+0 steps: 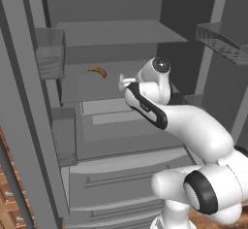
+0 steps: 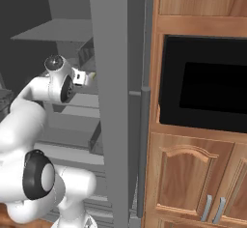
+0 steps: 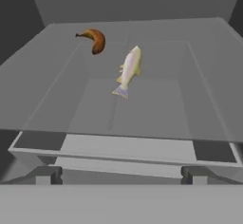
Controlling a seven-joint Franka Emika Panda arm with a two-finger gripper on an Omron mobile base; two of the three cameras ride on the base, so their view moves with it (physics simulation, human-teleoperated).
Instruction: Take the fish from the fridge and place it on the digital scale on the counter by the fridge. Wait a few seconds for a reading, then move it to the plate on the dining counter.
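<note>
The fridge (image 1: 29, 126) stands open, and my arm reaches in at the height of its middle shelf (image 3: 142, 109). On that shelf lies the fish (image 3: 129, 69), slim and pale whitish-grey, its tail toward me and its head toward the back wall. My gripper (image 3: 118, 175) is open, with its two dark fingertips (image 3: 45, 174) wide apart. It hangs in front of the shelf's near edge, well short of the fish, with nothing between the fingers. In the left base view a pale bit of the fish (image 1: 121, 81) shows just left of my wrist.
A curved orange-brown banana (image 3: 96, 40) lies on the same shelf, left of and behind the fish; the banana (image 1: 99, 71) also shows from the left base. Door bins (image 1: 51, 53) flank the opening. A wooden cabinet with a black oven (image 2: 207, 82) stands right of the fridge.
</note>
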